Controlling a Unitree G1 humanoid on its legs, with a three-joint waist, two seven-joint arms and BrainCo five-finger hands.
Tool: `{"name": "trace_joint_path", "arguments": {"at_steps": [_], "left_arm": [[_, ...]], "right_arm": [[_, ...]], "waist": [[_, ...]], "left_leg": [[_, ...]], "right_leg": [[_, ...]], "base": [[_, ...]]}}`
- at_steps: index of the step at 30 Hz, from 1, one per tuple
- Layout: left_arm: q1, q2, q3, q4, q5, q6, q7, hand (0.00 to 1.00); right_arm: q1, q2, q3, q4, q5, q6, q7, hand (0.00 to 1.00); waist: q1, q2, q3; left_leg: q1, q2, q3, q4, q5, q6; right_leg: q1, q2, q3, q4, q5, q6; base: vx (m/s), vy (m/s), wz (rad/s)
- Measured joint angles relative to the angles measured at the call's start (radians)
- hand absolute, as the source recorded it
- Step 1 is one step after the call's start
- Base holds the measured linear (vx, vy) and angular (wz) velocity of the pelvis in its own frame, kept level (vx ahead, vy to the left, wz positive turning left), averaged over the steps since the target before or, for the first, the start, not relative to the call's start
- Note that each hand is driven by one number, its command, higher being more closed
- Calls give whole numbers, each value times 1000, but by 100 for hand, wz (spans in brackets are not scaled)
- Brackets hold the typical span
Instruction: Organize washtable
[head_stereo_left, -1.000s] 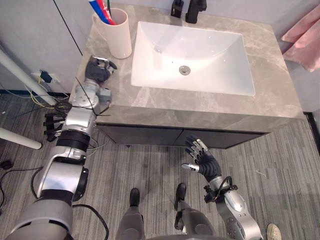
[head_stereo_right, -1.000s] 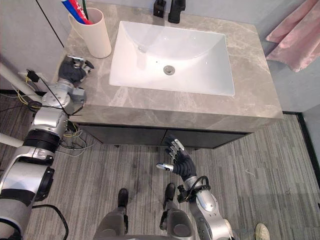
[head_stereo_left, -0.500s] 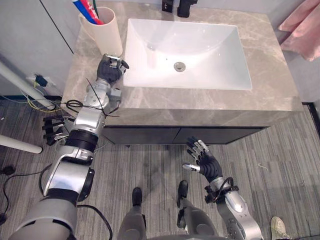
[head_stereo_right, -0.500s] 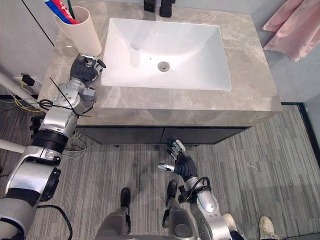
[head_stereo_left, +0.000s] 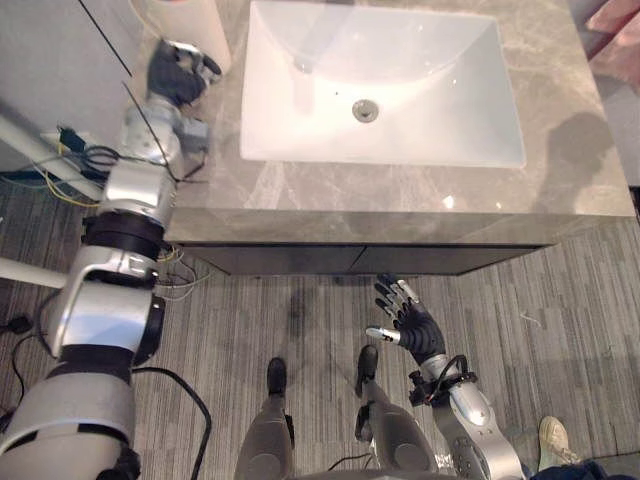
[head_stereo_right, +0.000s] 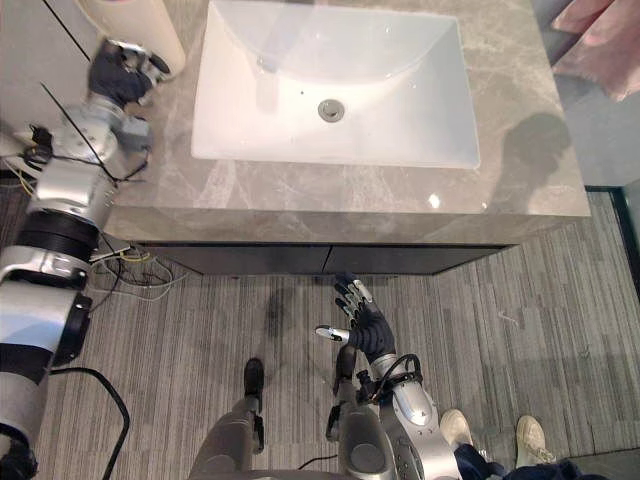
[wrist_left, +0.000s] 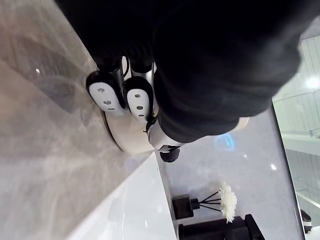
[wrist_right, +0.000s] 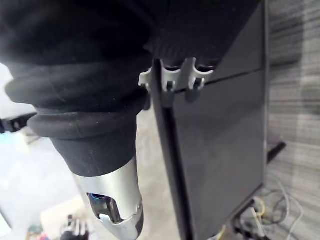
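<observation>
Cream cylindrical cup (head_stereo_right: 135, 25) upper left on grey marble table (head_stereo_right: 350, 195), left hand (head_stereo_right: 118, 72) clenched beside; right hand (head_stereo_right: 365, 325) relaxed. We reckon nearly done.

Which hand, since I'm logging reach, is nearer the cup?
Left. The left hand is beside the cup on the counter; the right hand hangs low, before the cabinet.

We find the washtable (head_stereo_left: 570, 150) across the top of the frame, with the sink (head_stereo_left: 430, 80) set into its middle and the drain (head_stereo_left: 365, 110) in the sink's floor. The cup (head_stereo_right: 135, 25) stands on the upper-left corner, left of the sink, with the left hand (head_stereo_left: 178, 72) close against its near side. Below the counter edge we see the cabinet (head_stereo_left: 420, 260). In front of it, at lower centre-right, the right hand (head_stereo_left: 412, 325) hangs over the floor (head_stereo_left: 570, 340), and a towel (head_stereo_right: 590, 40) sits at the upper right past the washtable.
</observation>
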Motion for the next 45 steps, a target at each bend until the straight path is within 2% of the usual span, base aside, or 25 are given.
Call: {"name": "trace_joint_path", "arguments": {"at_steps": [4, 9, 12, 16, 22, 26, 31, 37, 45], "left_arm": [[-88, 77, -32, 33, -7, 0, 0, 100], [-159, 124, -66, 40, -39, -4, -2, 100], [-188, 124, -72, 37, -40, -23, -1, 100], [-211, 125, -83, 37, -50, -23, 1, 100], [-294, 128, -113, 36, -61, -25, 6, 100], [-323, 131, -125, 43, -60, -27, 7, 100], [-431, 133, -145, 134, -61, -28, 6, 100], [-484, 154, -150, 194, -61, -23, 5, 100], [-512, 169, -139, 218, -58, -18, 21, 100]], "right_arm": [[0, 0, 1, 0, 0, -3, 0, 0], [0, 1, 3, -1, 0, -14, 0, 0], [0, 2, 20, -2, 1, -27, 0, 0], [0, 4, 27, -2, 1, -30, 1, 0], [-1, 3, 29, -2, 3, -35, 3, 0], [-1, 2, 29, -2, 3, -36, 4, 0], [-1, 4, 27, -3, 4, -37, 4, 0], [-1, 4, 21, -3, 5, -38, 3, 0], [-1, 3, 1, -3, 22, -38, 3, 0]], "waist": [[0, -9, 36], [0, -32, 87], [1, -43, 97], [0, -45, 103], [0, -58, 149], [-1, -59, 150], [-11, -75, 166], [-28, -77, 170], [-29, -79, 171]], "left_leg": [[-25, -1, -4, 0, 8, 1], [-45, -2, -17, 1, 9, 2], [-73, -4, -26, 4, 11, 2], [-76, -5, -30, 3, 11, 3], [-97, -6, -35, 19, 11, 3], [-110, -5, -31, 19, 11, 3], [-118, -5, -25, 19, 11, 3], [-126, -4, -23, 19, 11, 3], [-135, 0, -8, 19, 11, 2]], "right_leg": [[-24, 0, -3, 3, 3, 0], [-36, -1, -7, 3, 3, 0], [-58, -2, -13, 3, 3, 0], [-58, -2, -16, 3, 3, 0], [-69, -3, -18, 3, 3, -1], [-86, -2, -12, 3, 6, -1], [-97, -2, -5, 3, 9, -4], [-107, 0, -3, 3, 10, -5], [-123, 3, 11, 3, 15, -9]], "base": [[37, 4, 4], [35, 10, 7], [28, 15, 8], [28, 9, 4], [1, 6, 2], [5, 3, -2], [21, 6, -4], [0, 0, 0], [4, -1, -5]]}}
